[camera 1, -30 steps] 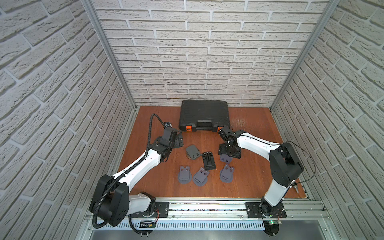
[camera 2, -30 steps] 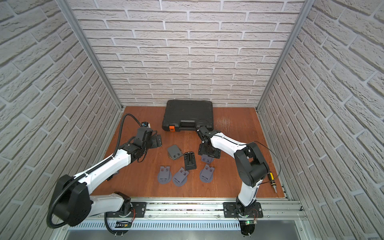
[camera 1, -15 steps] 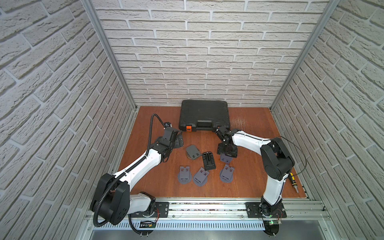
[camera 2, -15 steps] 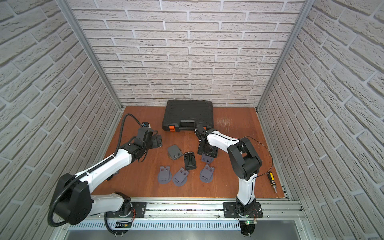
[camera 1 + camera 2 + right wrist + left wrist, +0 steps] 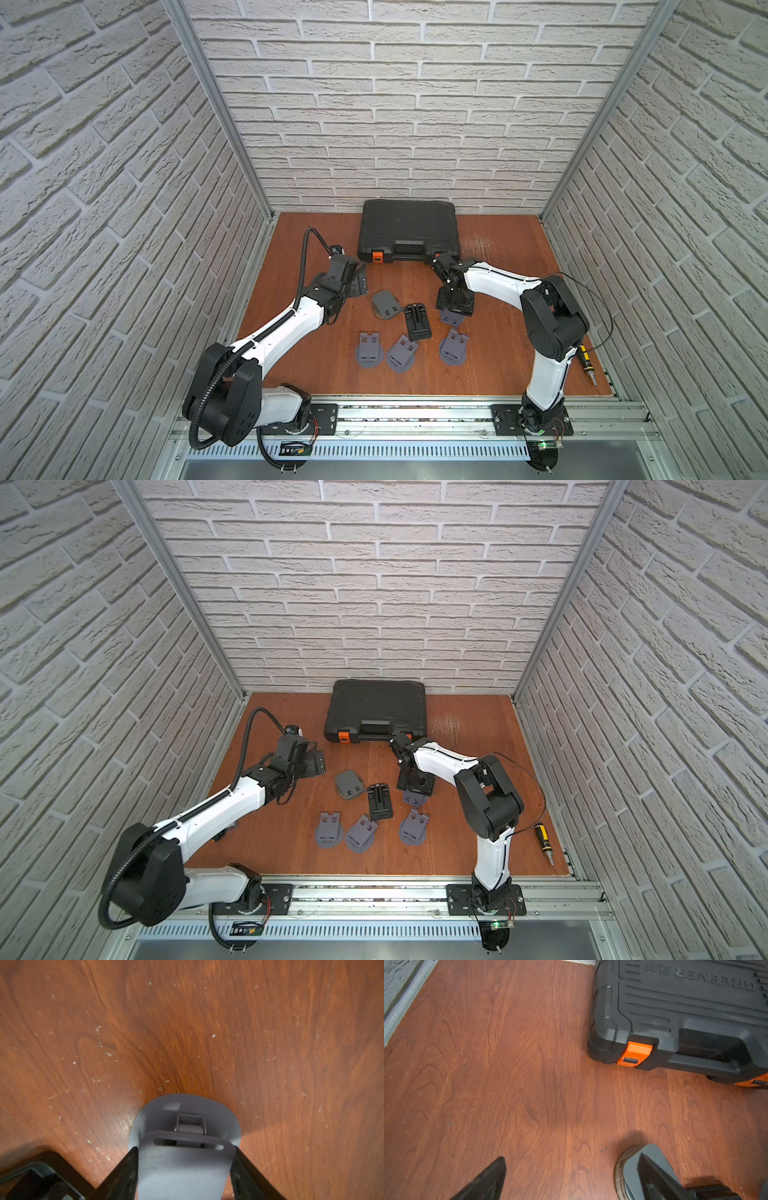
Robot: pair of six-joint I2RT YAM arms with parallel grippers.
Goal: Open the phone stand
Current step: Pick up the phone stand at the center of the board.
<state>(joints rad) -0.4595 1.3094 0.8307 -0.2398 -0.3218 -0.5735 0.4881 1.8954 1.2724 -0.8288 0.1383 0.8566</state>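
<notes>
The grey phone stand (image 5: pixel 187 1105) is pinched on both sides by the right tool (image 5: pixel 185 1149) (half closed). The left tool (image 5: pixel 571 1178) is spread wide, holding nothing.

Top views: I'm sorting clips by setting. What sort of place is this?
Probably an enclosed robot test cell, not a real room: brick-patterned panels in metal framing, two arms bolted to a front rail, and duplicate grey phone stands laid out on a wooden tabletop.
</notes>
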